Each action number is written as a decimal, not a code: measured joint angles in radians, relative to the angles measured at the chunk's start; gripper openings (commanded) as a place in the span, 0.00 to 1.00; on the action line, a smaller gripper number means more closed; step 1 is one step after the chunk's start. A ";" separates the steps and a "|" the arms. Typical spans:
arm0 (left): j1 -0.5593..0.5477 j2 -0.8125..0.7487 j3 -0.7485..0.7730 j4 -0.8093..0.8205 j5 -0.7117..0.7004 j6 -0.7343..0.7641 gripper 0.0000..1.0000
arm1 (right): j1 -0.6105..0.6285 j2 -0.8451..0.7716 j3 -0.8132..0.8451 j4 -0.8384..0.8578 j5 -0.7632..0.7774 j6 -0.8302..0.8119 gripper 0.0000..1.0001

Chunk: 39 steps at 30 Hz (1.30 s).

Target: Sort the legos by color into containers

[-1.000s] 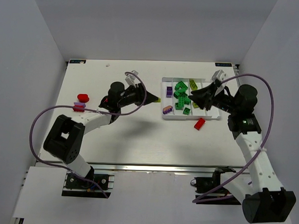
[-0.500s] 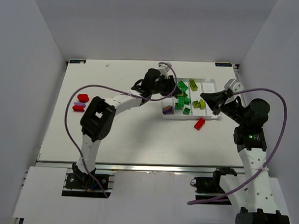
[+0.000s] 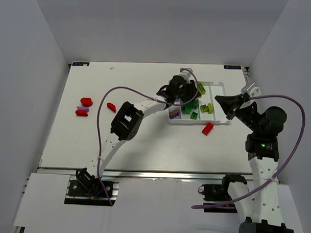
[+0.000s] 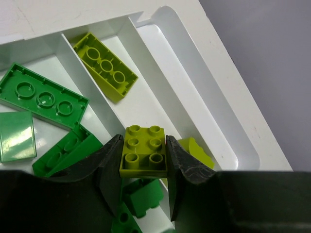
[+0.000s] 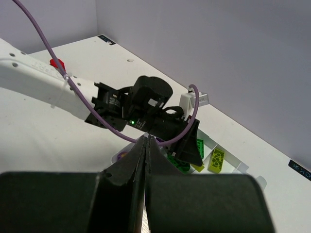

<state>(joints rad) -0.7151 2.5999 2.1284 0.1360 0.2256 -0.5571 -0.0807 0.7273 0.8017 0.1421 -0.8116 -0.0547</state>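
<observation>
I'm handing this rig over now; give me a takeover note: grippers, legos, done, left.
Left gripper: shut on a yellow-green brick over the tray.
Right gripper: shut, empty, at its right side.
Done: green bricks, other yellow-green bricks and a purple brick in tray.
Left: place it; sort the red brick beside the tray and red and purple pieces farther left.

A white table (image 3: 159, 147) stands enclosed by plain grey walls (image 3: 158, 24) on three sides

Left pincer (image 4: 143, 155) clamped, its arm stretched far forward; right pincer (image 5: 145, 141) closed, held aloft.
</observation>
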 measured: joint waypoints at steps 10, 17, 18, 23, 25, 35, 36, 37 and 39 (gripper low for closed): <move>-0.015 0.046 0.067 0.092 -0.060 0.007 0.17 | -0.018 0.014 0.000 0.016 -0.023 0.023 0.00; -0.029 0.074 0.116 0.134 -0.066 0.003 0.38 | -0.038 0.017 0.000 0.018 -0.037 0.029 0.00; -0.030 0.085 0.129 0.136 -0.069 0.003 0.42 | -0.042 0.018 0.000 0.018 -0.038 0.030 0.00; -0.035 0.134 0.144 0.128 -0.089 0.000 0.59 | -0.073 0.019 0.000 0.019 -0.064 0.054 0.00; -0.037 0.147 0.144 0.122 -0.094 0.000 0.62 | -0.087 0.019 0.000 0.021 -0.077 0.065 0.00; -0.042 0.108 0.104 0.113 -0.098 0.022 0.56 | -0.116 0.027 -0.015 0.048 -0.146 0.100 0.10; -0.042 0.077 0.068 0.105 -0.099 0.029 0.38 | -0.116 0.031 -0.015 0.048 -0.159 0.100 0.19; -0.042 0.034 0.018 0.099 -0.103 0.042 0.28 | -0.116 0.034 -0.015 0.049 -0.174 0.098 0.26; -0.040 -0.075 -0.113 0.102 -0.114 0.065 0.06 | -0.116 0.045 -0.015 0.049 -0.211 0.091 0.47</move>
<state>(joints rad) -0.7547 2.5248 2.0155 0.2382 0.1120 -0.4919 -0.1963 0.7727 0.7868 0.1909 -1.0222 0.0360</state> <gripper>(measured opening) 0.235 0.319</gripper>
